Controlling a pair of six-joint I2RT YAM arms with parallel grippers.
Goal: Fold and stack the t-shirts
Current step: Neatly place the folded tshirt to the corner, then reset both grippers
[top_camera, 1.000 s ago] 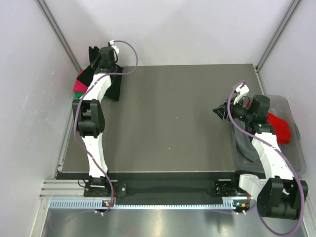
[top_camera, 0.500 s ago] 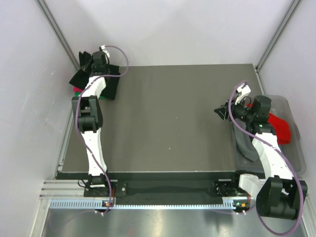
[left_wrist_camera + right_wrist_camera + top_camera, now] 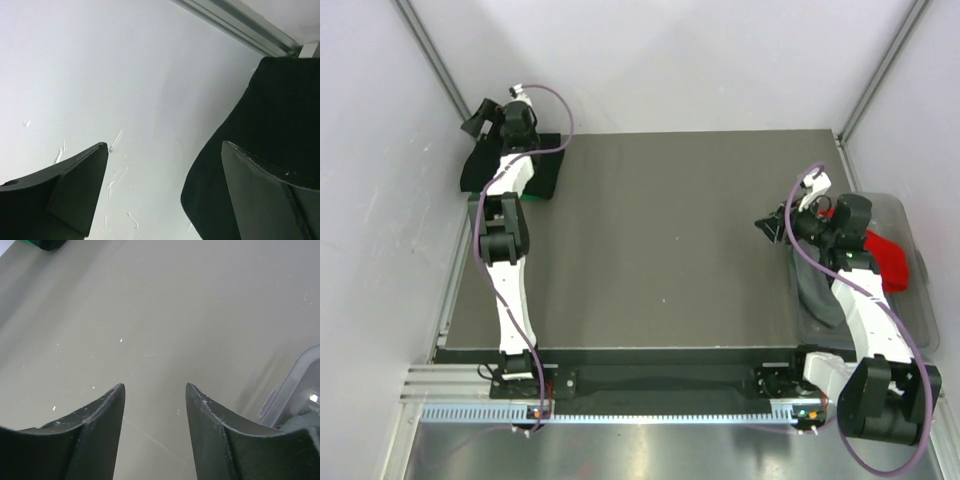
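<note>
Evidently the folded black cloth t-shirt is the piece in hand. It lies in the upper left of the overhead view, at the far corner of the dark grey table, with a sliver of green cloth t-shirt peeking out from under its lower edge. That reads to me as a stack with the black one on top.

My left gripper hangs past that corner, up against the white wall. Its wrist view shows the fingers spread wide with only wall between them and the black cloth off to the right of the frame, so I judge it has let go.

At the right edge of the overhead view, a red cloth t-shirt and a grey cloth t-shirt sit in the clear plastic bin. My right gripper hovers just left of the bin over bare tabletop, fingers parted and holding nothing.

I take this as the placing step closing out. Next, I would draw the left arm clear without snagging the stack, then send the right hand into the bin for one shirt and spread it flat mid-table.
</note>
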